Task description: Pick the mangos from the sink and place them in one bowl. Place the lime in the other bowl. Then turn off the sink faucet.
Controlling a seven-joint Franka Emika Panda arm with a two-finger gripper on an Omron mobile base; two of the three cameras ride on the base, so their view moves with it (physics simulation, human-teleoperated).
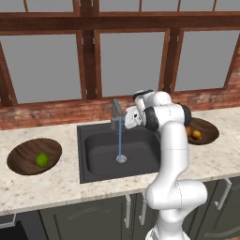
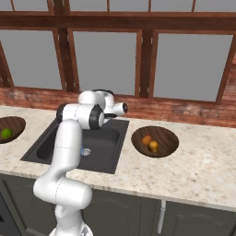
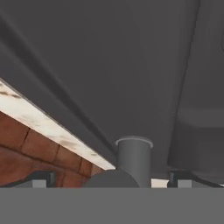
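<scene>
Two mangos lie together in the wooden bowl right of the sink; they also show orange behind my arm. The lime sits in the other bowl on the left. The sink holds no fruit. A thin blue stream runs from the sink faucet down to the drain. My gripper is right beside the faucet's top. In the hand view, its open fingertips flank a grey faucet post.
A brick wall and wood-framed windows run close behind the faucet. Speckled light counter lies on both sides of the sink. Dark cabinet doors with handles are below the front edge.
</scene>
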